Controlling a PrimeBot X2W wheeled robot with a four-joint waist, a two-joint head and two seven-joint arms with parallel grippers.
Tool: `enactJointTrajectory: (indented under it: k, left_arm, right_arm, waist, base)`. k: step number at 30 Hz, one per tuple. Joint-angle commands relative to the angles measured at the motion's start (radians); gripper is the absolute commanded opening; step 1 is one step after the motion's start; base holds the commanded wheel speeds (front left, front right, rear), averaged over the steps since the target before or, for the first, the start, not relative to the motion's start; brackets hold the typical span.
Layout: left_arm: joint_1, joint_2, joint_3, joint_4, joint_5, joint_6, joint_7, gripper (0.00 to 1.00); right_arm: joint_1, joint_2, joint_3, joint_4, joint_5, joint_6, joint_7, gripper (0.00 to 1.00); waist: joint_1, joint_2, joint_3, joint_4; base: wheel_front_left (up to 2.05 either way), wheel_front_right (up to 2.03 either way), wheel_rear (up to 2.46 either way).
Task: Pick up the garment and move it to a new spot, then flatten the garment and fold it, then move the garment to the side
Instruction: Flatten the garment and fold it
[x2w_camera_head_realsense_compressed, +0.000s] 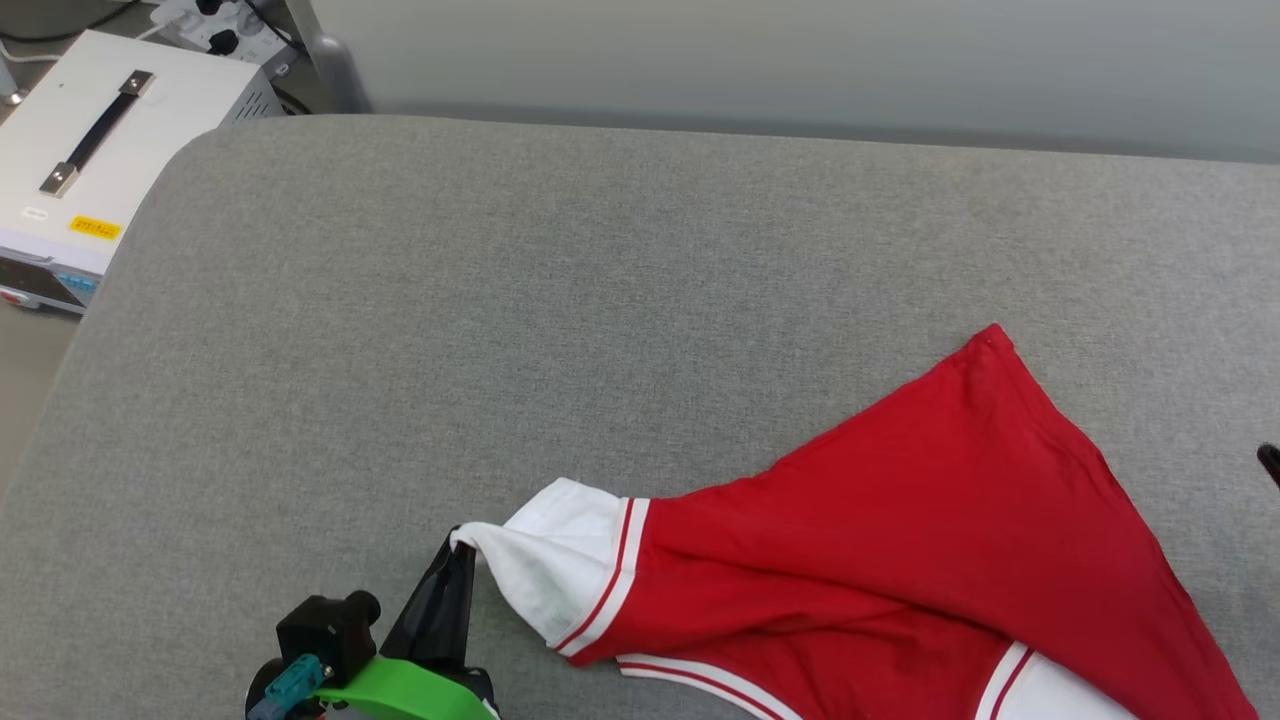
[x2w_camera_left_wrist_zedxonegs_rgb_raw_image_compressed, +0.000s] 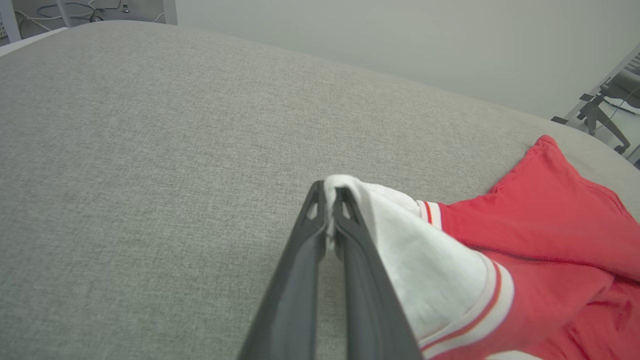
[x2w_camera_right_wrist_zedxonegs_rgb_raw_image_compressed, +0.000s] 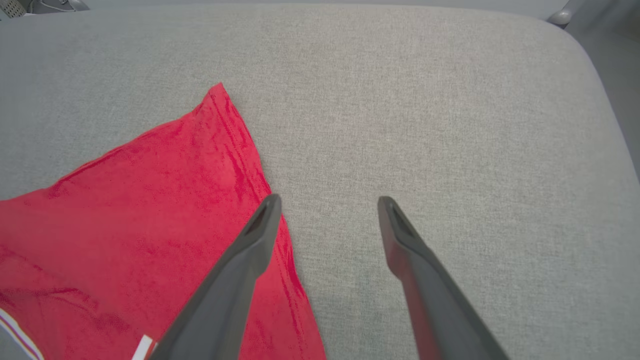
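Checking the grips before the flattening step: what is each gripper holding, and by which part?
The left gripper pinches the garment by the edge of its white sleeve, fingers shut. The right gripper is open, holding nothing.

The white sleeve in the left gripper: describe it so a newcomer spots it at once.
A grey padded surface carries a red garment at its near right. At the garment's left end is the white sleeve with striped trim. Unlike the other white sleeve, it is pinched to a point by the left gripper.
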Motion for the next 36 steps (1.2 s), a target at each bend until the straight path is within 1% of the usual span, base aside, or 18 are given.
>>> enactJointTrajectory:
  k: [1, 5, 8, 14, 18, 21, 26, 32, 35, 36]
  left_arm:
    - [-0.025, 0.002, -0.001, -0.006, 0.0, 0.005, -0.008, 0.0]
    - [-0.054, -0.005, -0.009, -0.014, 0.005, 0.002, -0.012, 0.0]
    - [-0.079, -0.014, -0.017, -0.018, 0.01, -0.002, -0.015, 0.0]
    - [-0.122, -0.036, -0.037, -0.02, 0.018, -0.012, -0.02, 0.0]
    - [-0.148, -0.052, -0.048, -0.021, 0.024, -0.018, -0.023, 0.0]
    - [-0.166, -0.063, -0.056, -0.022, 0.025, -0.023, -0.023, 0.0]
    - [-0.197, -0.082, -0.057, -0.028, 0.028, -0.031, -0.024, 0.0]
    - [-0.21, -0.096, -0.05, -0.026, 0.034, -0.038, -0.024, 0.0]
    - [-0.209, -0.1, -0.044, -0.023, 0.038, -0.04, -0.024, 0.0]
    - [-0.207, -0.101, -0.041, -0.021, 0.04, -0.041, -0.024, 0.0]
  right_arm:
    - [-0.053, -0.008, 0.013, -0.025, -0.014, 0.0, 0.022, 1.0]
    - [-0.2, -0.029, 0.09, -0.066, -0.042, 0.0, 0.104, 1.0]
    - [-0.313, -0.057, 0.182, -0.055, -0.052, 0.0, 0.19, 1.0]
    - [-0.508, -0.111, 0.344, 0.048, -0.054, 0.0, 0.367, 1.0]
    - [-0.604, -0.123, 0.424, 0.131, -0.062, 0.0, 0.443, 1.0]
    - [-0.655, -0.12, 0.465, 0.19, -0.07, 0.0, 0.456, 1.0]
    - [-0.704, -0.099, 0.516, 0.302, -0.075, 0.0, 0.439, 1.0]
    - [-0.676, -0.091, 0.608, 0.391, -0.061, 0.0, 0.407, 1.0]
    - [-0.661, -0.094, 0.63, 0.418, -0.04, 0.0, 0.389, 1.0]
    - [-0.66, -0.096, 0.638, 0.422, -0.034, 0.0, 0.381, 0.45]
  waist:
    - [0.0001, 0.0, 0.026, 0.019]
    - [0.0001, 0.0, 0.072, 0.051]
    - [0.0001, 0.0, 0.106, 0.077]
    - [0.0001, 0.0, 0.171, 0.131]
    - [0.0001, 0.0, 0.214, 0.164]
    - [0.0001, 0.0, 0.243, 0.185]
    - [0.0001, 0.0, 0.288, 0.212]
    - [0.0001, 0.0, 0.309, 0.223]
    - [0.0001, 0.0, 0.308, 0.218]
    - [0.0001, 0.0, 0.305, 0.214]
  base:
    - [0.0, 0.0, 0.0]
    - [0.0, 0.0, 0.0]
    - [0.0, 0.0, 0.0]
    - [0.0, 0.0, 0.0]
    - [0.0, 0.0, 0.0]
    - [0.0, 0.0, 0.0]
    - [0.0, 0.0, 0.0]
    - [0.0, 0.0, 0.0]
    - [0.0, 0.0, 0.0]
    - [0.0, 0.0, 0.0]
